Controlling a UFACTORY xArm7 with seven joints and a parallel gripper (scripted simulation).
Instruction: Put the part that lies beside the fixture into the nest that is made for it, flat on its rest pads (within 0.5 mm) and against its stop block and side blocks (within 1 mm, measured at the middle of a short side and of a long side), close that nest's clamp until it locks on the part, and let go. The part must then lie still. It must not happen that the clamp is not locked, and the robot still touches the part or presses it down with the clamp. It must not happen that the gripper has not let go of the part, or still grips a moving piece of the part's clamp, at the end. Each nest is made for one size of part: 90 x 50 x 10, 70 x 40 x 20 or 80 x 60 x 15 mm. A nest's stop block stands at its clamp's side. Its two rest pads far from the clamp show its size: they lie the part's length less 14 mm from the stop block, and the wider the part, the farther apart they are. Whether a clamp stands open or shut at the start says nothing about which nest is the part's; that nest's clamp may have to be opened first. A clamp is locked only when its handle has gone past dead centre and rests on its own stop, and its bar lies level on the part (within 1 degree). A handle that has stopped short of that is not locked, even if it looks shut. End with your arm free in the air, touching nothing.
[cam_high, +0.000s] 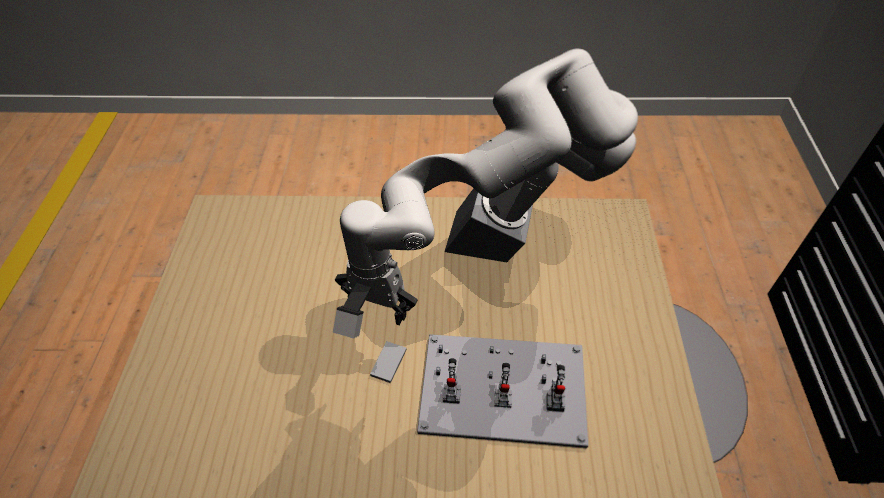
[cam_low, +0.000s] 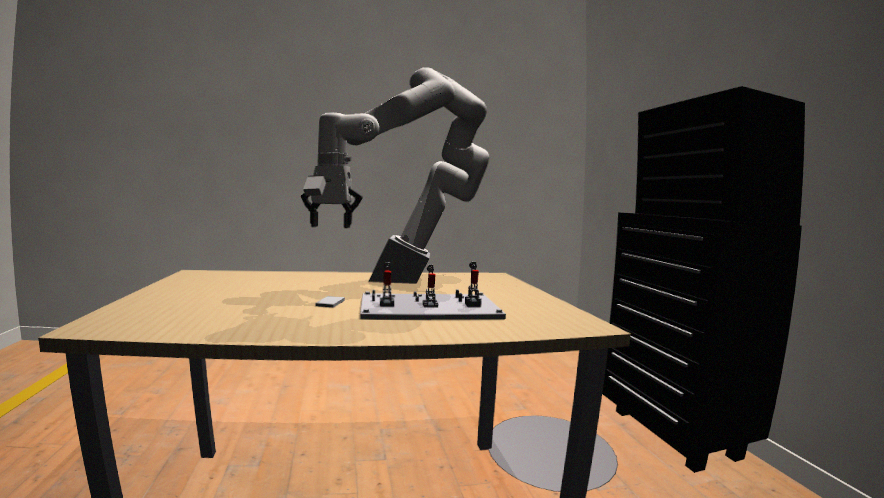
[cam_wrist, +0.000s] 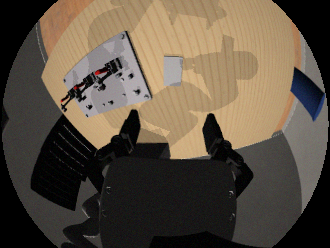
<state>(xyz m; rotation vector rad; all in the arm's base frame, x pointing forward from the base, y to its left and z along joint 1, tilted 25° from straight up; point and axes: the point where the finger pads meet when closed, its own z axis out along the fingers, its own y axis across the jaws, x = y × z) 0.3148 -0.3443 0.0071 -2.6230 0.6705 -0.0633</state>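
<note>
The part (cam_high: 389, 361) (cam_low: 330, 301) (cam_wrist: 173, 71), a flat light-grey plate, lies on the table beside the fixture plate (cam_high: 470, 428) (cam_low: 433, 316) (cam_wrist: 120, 46). Three clamps with red grips stand on the fixture: left (cam_high: 451, 382) (cam_low: 387, 277), middle (cam_high: 504, 388) (cam_low: 431, 280) and right (cam_high: 559, 389) (cam_low: 474, 276). Their handles stand roughly upright; whether they are locked cannot be told. Small blocks and pads show at the clamps' arm-base side. My gripper (cam_high: 374, 316) (cam_low: 330, 223) (cam_wrist: 172, 119) is open and empty, high above the table, towards the arm base from the part. The camera housing hides one fingertip in the top view.
The wooden table (cam_high: 204, 266) (cam_low: 185, 318) carries the arm's dark base (cam_high: 485, 231) (cam_low: 400, 262) behind the fixture. A black drawer cabinet (cam_high: 847, 309) (cam_low: 711, 259) stands on the floor to the right. A blue object (cam_wrist: 308, 94) shows beyond the table in the wrist view.
</note>
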